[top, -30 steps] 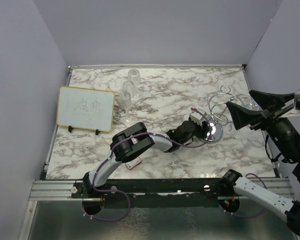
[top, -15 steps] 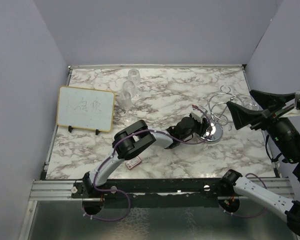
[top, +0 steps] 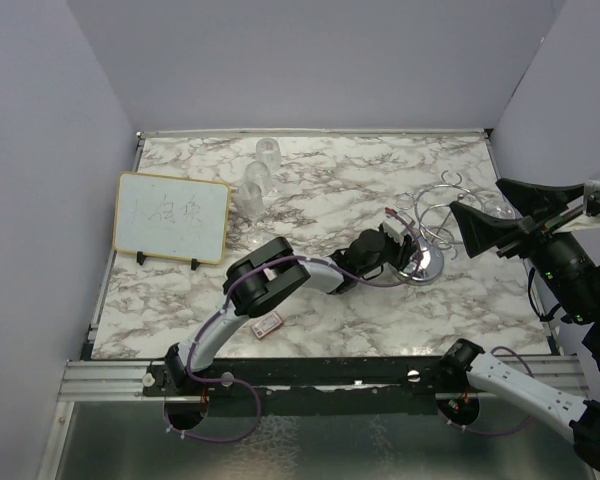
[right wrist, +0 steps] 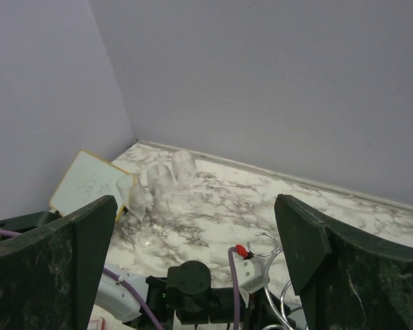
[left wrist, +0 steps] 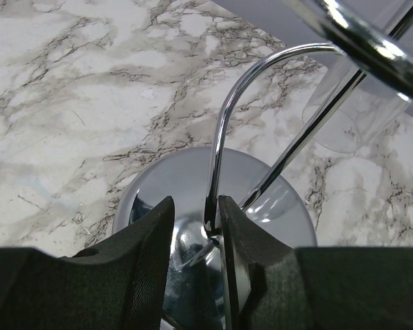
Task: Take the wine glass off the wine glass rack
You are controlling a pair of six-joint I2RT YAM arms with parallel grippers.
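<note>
Wine glass (left wrist: 354, 103), clear and hard to make out, shows at the far right side of its rack. It sits beyond the chrome wires and apart from the left fingers. Biggest thing in front of me is the marble table (top: 320, 170). A framed whiteboard (top: 172, 216) stands propped near its left edge. The wine glass rack (top: 427, 262) stands on the right half, with its round mirror base down and its wire loops ringed above.

The left gripper (left wrist: 195, 203) is low at that base, its fingers drawn close on either side of the rack's bent chrome rod. One finger looks to be against the rod and a sliver of gap shows at the other, so I cannot tell whether they pinch it. The right gripper (right wrist: 196, 206) hovers just right of the rack, fingers spread wide and holding nothing.

Three other clear glasses (top: 255, 177) stand together at the back left. A small card (top: 267, 325) lies near the front by the left arm.
</note>
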